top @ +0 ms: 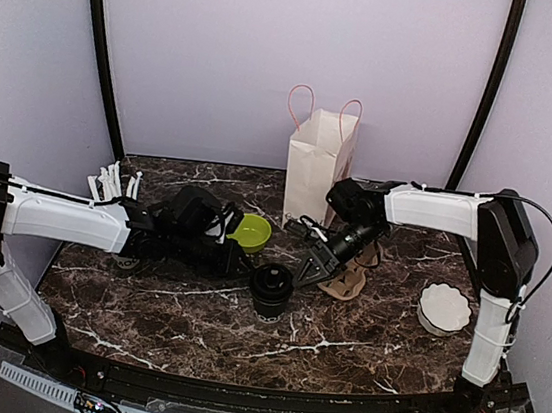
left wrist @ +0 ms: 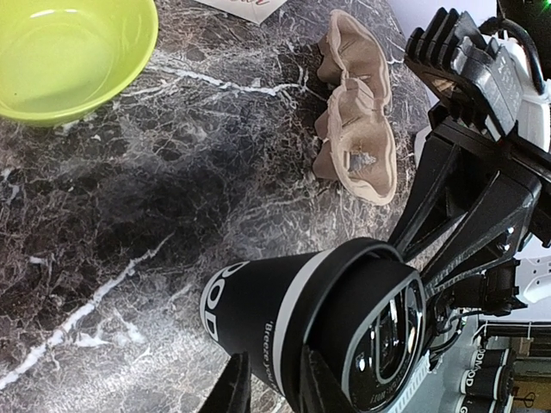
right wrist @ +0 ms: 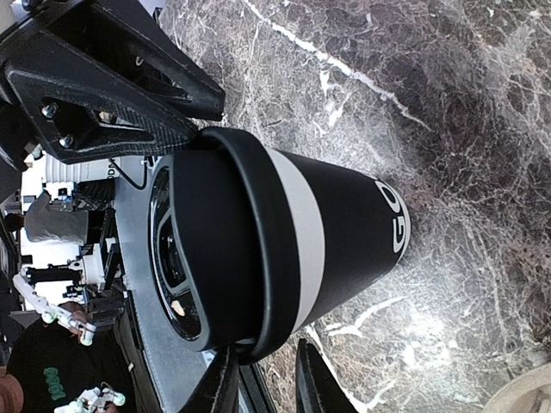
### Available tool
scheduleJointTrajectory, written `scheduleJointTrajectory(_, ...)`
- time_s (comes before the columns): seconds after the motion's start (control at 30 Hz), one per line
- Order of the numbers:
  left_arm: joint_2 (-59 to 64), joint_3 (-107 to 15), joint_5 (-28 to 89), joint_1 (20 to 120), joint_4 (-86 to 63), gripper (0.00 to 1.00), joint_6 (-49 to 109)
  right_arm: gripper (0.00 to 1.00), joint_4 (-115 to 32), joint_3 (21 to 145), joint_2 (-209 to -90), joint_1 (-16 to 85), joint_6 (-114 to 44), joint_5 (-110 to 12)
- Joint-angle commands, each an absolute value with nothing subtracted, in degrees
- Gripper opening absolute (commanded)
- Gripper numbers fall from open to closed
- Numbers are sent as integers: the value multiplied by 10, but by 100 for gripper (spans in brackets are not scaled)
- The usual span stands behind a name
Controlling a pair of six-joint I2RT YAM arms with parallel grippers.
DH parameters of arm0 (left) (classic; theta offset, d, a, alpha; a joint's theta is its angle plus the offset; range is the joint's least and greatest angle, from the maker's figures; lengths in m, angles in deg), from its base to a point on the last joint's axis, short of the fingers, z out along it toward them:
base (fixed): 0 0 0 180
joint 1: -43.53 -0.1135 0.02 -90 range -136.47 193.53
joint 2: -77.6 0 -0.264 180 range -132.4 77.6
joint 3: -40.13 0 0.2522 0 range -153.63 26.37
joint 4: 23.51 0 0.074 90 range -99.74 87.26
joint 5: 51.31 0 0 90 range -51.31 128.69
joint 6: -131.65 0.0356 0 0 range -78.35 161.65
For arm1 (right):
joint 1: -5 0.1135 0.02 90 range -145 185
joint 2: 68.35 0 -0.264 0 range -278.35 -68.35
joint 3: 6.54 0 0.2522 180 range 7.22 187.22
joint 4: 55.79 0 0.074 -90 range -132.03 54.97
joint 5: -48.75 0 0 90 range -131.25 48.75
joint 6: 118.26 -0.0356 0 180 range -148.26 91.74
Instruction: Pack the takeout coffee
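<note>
At the centre of the marble table point(top: 142, 316), the takeout coffee cup point(top: 270, 295) is standing upright with its black lid point(top: 272, 279) on, and both arms are leaning in on it. The left arm point(top: 63, 219) is lying low across the tabletop from the left side. The right arm point(top: 437, 211) is angling down from a raised elbow. The left gripper point(left wrist: 274, 385) and the right gripper point(right wrist: 261, 385) are each showing only a slim gap between the fingers, with the lid's rim sitting at that gap (whether either is actually pinching it cannot be told). A lime-green bowl point(top: 250, 232) is sitting just behind the cup, a cardboard carrier point(top: 349, 288) near its right, and a paper bag point(top: 318, 166) farther back. Bare marble is running from the cup to the table's near edge.
</note>
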State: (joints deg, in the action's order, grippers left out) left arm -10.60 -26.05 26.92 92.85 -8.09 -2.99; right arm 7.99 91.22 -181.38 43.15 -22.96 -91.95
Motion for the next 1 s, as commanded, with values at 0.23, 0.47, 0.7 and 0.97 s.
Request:
scheduleJointTrajectory(0.23,-55,-268,277,933,-12,29,-9,27,55,913,-1772,431,-188,-806)
scheduleJointTrajectory(0.47,-37,-323,296,948,11,45,16,40,66,912,-1730,432,-174,-799)
scheduleJointTrajectory(0.7,-47,-344,344,948,23,55,95,43,42,862,-1679,433,-158,-782)
scheduleJointTrajectory(0.97,-102,-375,315,947,16,75,150,47,28,814,-1680,464,-137,-806)
